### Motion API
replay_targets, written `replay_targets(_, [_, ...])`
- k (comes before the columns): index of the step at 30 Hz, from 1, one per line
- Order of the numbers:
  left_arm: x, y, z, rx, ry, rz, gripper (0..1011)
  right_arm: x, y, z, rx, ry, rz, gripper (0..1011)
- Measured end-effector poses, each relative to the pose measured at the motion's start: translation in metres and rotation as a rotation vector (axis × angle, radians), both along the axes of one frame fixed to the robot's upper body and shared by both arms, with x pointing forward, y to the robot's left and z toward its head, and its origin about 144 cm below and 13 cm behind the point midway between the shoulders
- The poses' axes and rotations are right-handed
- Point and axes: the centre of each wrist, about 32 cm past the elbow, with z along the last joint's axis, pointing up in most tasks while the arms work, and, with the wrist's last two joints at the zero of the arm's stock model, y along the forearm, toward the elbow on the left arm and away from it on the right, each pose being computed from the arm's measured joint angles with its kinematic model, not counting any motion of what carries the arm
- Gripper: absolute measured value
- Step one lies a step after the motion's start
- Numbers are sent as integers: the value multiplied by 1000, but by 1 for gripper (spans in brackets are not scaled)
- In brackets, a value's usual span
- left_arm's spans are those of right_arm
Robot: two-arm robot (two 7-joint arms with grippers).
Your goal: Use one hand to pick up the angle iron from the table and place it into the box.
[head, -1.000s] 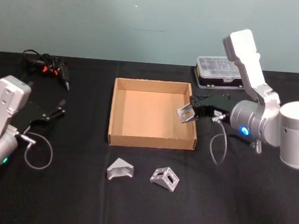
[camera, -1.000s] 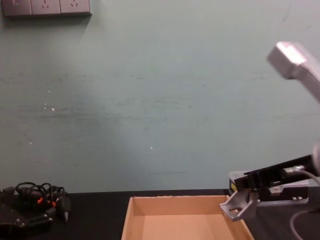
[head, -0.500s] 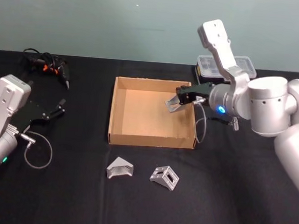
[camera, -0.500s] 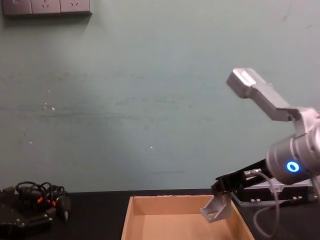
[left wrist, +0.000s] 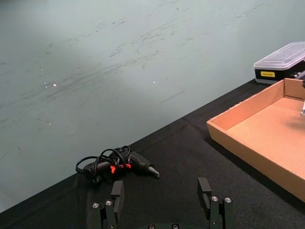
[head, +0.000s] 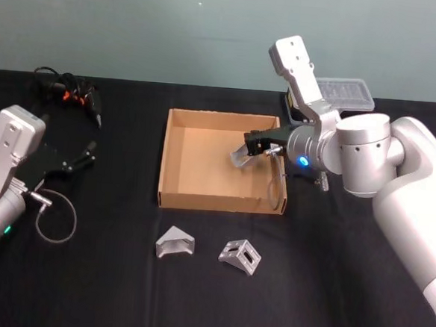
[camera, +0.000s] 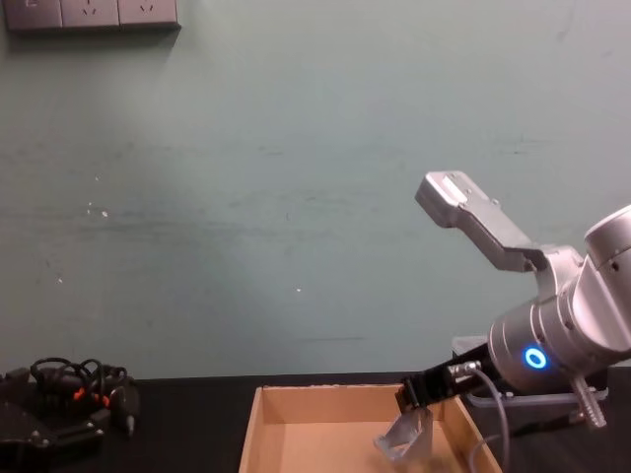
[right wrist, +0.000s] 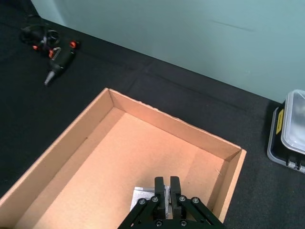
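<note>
My right gripper (head: 250, 146) is shut on a silver angle iron (head: 240, 157) and holds it over the right half of the tan cardboard box (head: 215, 203), above the box floor. In the right wrist view its fingers (right wrist: 164, 187) pinch the angle iron (right wrist: 142, 196) over the box (right wrist: 167, 125). In the chest view the angle iron (camera: 402, 439) hangs tilted just inside the box (camera: 325, 395). Two more angle irons (head: 175, 244) (head: 241, 256) lie on the black table (head: 344, 292) in front of the box. My left gripper (head: 87, 157) (left wrist: 161, 193) rests open at the left.
A black plastic case with a clear lid (head: 342, 94) (right wrist: 288, 138) stands behind the box at the right. A bundle of black cable and a tool (head: 66, 93) (left wrist: 116, 164) lies at the back left.
My right gripper has carried the angle iron leftward from the box's right wall to farther inside the box and lower. The left arm has stayed in place.
</note>
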Motion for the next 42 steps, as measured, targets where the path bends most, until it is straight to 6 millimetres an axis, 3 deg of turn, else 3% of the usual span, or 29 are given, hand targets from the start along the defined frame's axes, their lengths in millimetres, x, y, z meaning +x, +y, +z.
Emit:
replay_targets(13, [0, 0, 0, 0, 0, 0, 1011, 0, 0, 0, -2, -4, -5, 94])
replay_targets(28, [0, 0, 0, 0, 0, 0, 1011, 0, 0, 1, 0, -3, -3, 540])
replay_targets(29, [0, 0, 0, 0, 0, 0, 1011, 0, 0, 1, 0, -3, -4, 605])
replay_targets(31, [0, 0, 0, 0, 0, 0, 1011, 0, 0, 1, 0, -3, -4, 634])
replay_targets(32, [0, 0, 0, 0, 0, 0, 1011, 0, 0, 1, 0, -3, -4, 705])
replay_targets(42, [0, 0, 0, 0, 0, 0, 1012, -9, -2, 8, 6, -37, 11, 966])
